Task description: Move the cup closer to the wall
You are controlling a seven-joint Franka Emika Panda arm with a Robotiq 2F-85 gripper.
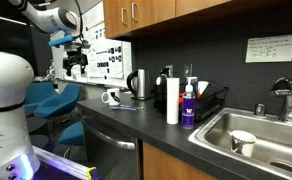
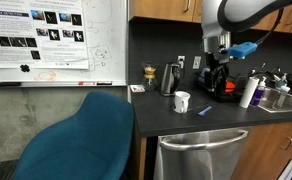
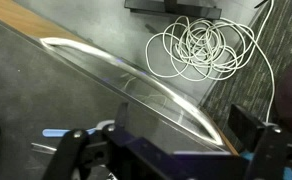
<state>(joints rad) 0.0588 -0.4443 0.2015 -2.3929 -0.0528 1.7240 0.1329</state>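
On the dark counter, the small white ceramic mug stands ungrasped, apart from the dark grey wall; the gripper hangs released.

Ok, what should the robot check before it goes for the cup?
1. Tool open and empty: ok, the wrist view shows it spread with nothing in it.
2. Mug upright on the counter: ok.
3. Tool over the mug: not ok, it hangs high and off to one side.
4. Mug seen in the wrist view: not ok.
5. Free counter between mug and dark wall: cannot tell; the steel kettle stands close.
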